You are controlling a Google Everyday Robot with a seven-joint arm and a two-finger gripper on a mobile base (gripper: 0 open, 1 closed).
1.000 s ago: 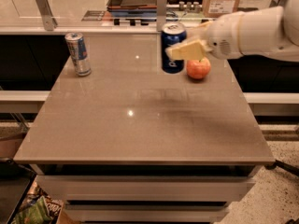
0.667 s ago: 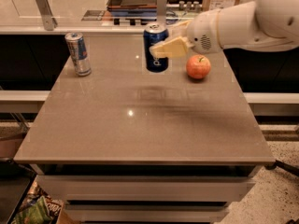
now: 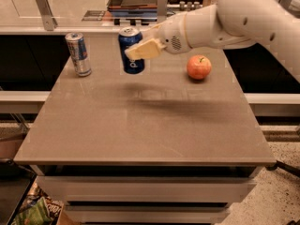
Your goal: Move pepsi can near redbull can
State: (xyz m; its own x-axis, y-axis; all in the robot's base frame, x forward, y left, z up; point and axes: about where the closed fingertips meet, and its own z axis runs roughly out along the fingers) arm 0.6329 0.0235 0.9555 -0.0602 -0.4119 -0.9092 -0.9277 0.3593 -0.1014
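**Fingers** (image 3: pixel 146 48): pinching the pepsi can (image 3: pixel 133 66) across its upper body. The can is upright, long axis vertical, carried clear of the table (image 3: pixel 140 135).

**Gripper** (image 3: pixel 138 50): at the can's right side, with the arm (image 3: pixel 243 18) reaching in from the apple's side.

**Redbull can** (image 3: pixel 78 54): upright on the table, past the held can from the fingers, on the side away from the apple (image 3: pixel 199 67). It is near but not yet beside.

**Change:** compared with 0.7 s ago, fingers and can stand closer to the redbull can and farther from the apple.
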